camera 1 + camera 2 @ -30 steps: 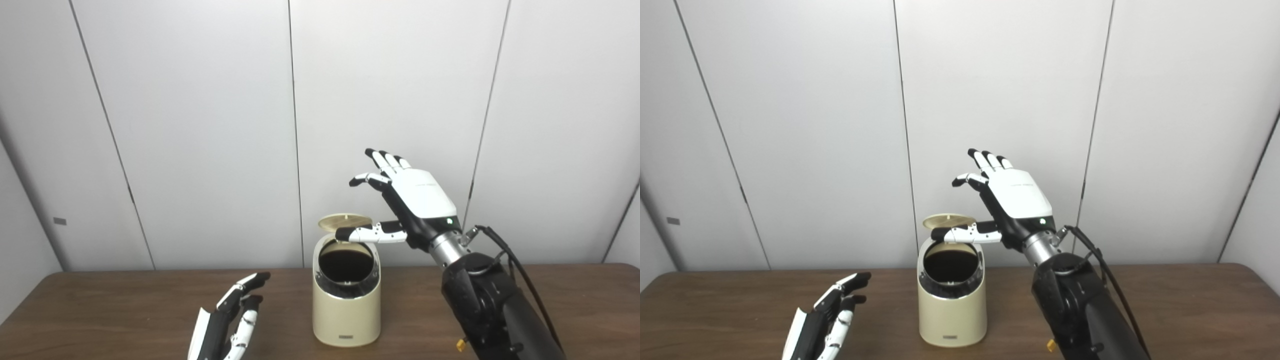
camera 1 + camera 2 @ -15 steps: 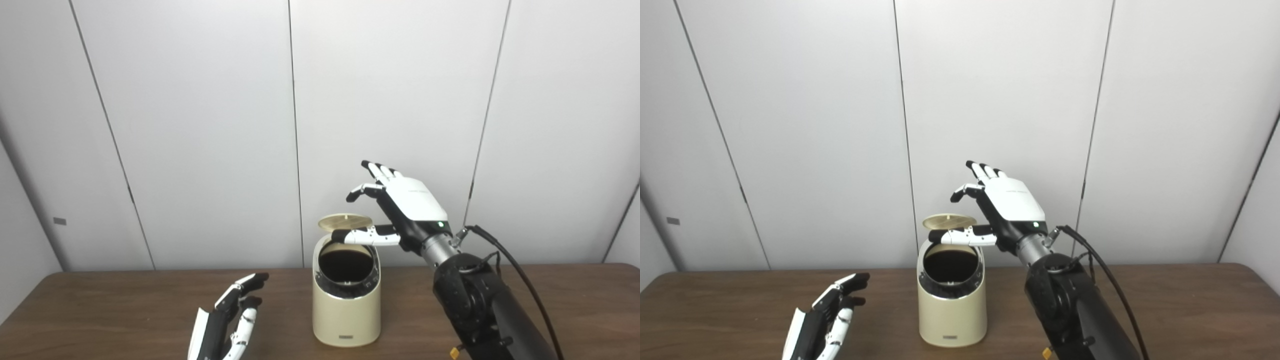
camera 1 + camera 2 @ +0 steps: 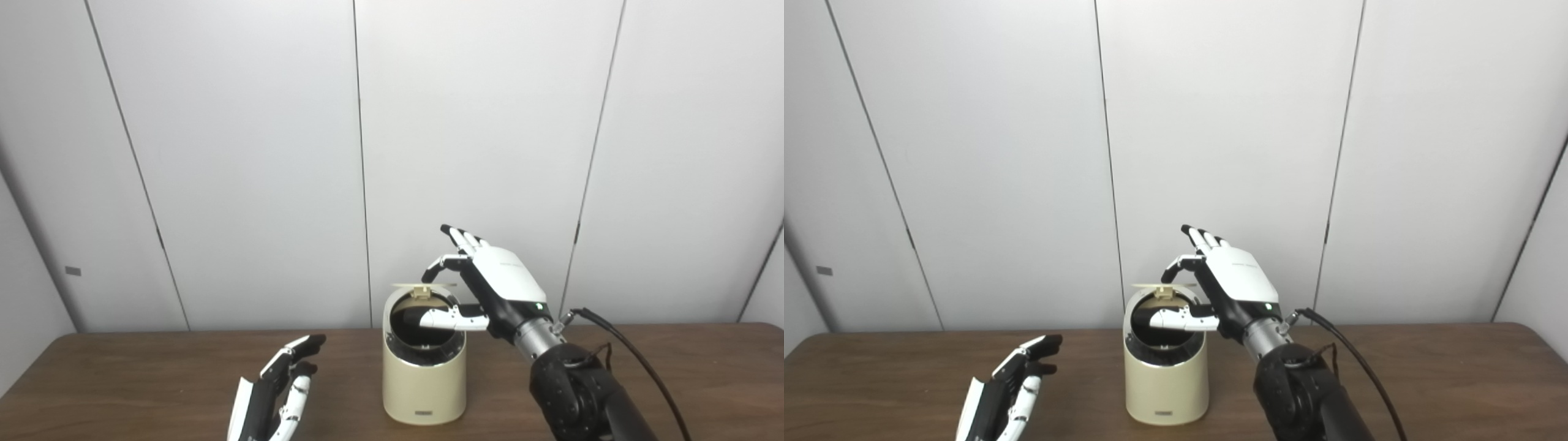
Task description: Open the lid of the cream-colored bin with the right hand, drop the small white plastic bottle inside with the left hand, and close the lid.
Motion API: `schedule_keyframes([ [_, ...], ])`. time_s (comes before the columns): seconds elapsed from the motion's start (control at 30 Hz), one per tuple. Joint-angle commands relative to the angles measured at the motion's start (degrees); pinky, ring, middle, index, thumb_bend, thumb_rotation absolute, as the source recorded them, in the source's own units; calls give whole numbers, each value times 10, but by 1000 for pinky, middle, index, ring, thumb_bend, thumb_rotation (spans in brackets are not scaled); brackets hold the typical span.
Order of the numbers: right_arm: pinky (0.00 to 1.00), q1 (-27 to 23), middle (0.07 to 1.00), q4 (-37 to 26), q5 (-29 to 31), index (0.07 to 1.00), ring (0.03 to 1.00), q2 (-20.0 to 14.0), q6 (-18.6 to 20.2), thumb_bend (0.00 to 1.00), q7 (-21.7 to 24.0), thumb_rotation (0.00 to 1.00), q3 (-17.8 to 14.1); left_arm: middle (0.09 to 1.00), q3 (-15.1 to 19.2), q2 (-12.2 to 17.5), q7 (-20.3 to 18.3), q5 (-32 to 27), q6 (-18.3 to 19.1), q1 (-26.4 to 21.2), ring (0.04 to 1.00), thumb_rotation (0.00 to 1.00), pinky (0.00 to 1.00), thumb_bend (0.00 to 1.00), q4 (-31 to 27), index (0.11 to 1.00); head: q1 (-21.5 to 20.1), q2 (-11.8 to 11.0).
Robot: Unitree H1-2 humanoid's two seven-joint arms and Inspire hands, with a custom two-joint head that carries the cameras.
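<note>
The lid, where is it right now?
The lid hangs half-lowered above the cream bin's mouth at table centre, under the right hand's fingers.

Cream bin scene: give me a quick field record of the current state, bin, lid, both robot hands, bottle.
bin: cream bin upright on the wooden table, mouth open, dark inside
lid: lid partly raised, seen edge-on, roughly level above the rear rim
right robot hand: right robot hand open, beside and over the bin, thumb across the opening, fingers above the lid
left robot hand: left robot hand open, empty, low over the table left of the bin
bottle: not visible in either view
</note>
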Motion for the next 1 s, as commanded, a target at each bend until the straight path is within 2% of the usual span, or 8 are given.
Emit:
schedule_keyframes([
  [0.0, 1000, -16, 1000, -21, 5, 607, 1000, 1, 1, 905, -13, 918, -8, 796, 3, 1, 0, 6, -3, -13, 793, 780, 695, 195, -27, 769, 0, 1],
  [0.17, 1000, -4, 1000, -30, 13, 604, 1000, 4, 5, 906, -13, 927, -11, 780, 6, -2, 7, 10, -13, -11, 776, 771, 680, 183, -35, 755, 2, 11],
  [0.47, 1000, 23, 1000, -27, 28, 618, 1000, 5, 18, 893, -6, 915, -6, 765, 14, -8, 14, 24, -3, -6, 753, 875, 653, 175, -59, 753, 6, 16],
  [0.83, 1000, 46, 1000, -9, 25, 633, 1000, 9, 20, 887, -17, 898, 2, 772, 17, -14, 9, 21, 7, -3, 774, 889, 688, 203, -84, 751, 9, 26],
  [0.97, 1000, 55, 1000, -1, 23, 639, 1000, 9, 21, 886, -24, 911, 5, 774, 16, -15, 8, 20, 1, -1, 775, 898, 691, 182, -93, 753, 11, 30],
])
